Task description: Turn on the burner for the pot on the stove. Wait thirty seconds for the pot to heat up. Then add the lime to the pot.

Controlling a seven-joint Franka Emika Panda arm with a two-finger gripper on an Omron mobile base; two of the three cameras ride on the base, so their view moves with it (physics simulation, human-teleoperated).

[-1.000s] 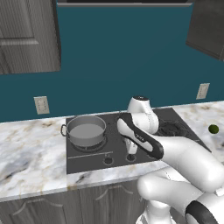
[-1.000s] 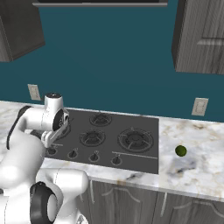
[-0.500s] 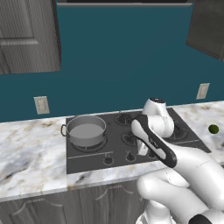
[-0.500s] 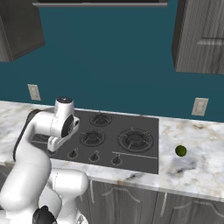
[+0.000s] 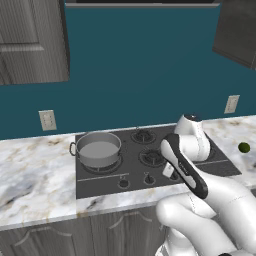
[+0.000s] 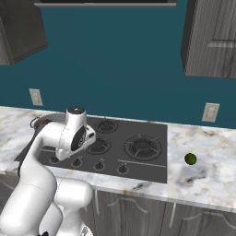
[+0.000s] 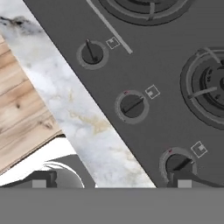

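Your tool (image 7: 111, 183) hangs over the front edge of the stove (image 5: 135, 170), its jaws spread wide and nothing between them. In the hand view its two dark fingertips (image 7: 183, 181) rise at the bottom, one of them just beside the nearest knob (image 7: 178, 162). Two more knobs follow along the same edge: a middle knob (image 7: 131, 106) and a far knob (image 7: 92, 54). Each has a small white square mark printed next to it; you can read no letters or brand name anywhere on the cooktop.

The pot (image 5: 98, 149) sits on the burner (image 5: 102, 165) at the stove's left end in the left base view, upright, its pale inside showing. Your tool is well apart from it, toward the stove's right half.

The lime (image 6: 190, 159) lies on the marble table (image 6: 203, 175) to the right of the stove, apart from the cooktop's edge; you also see it in the left base view (image 5: 243, 147). White wall outlets (image 5: 47, 120) are set in the teal wall behind.
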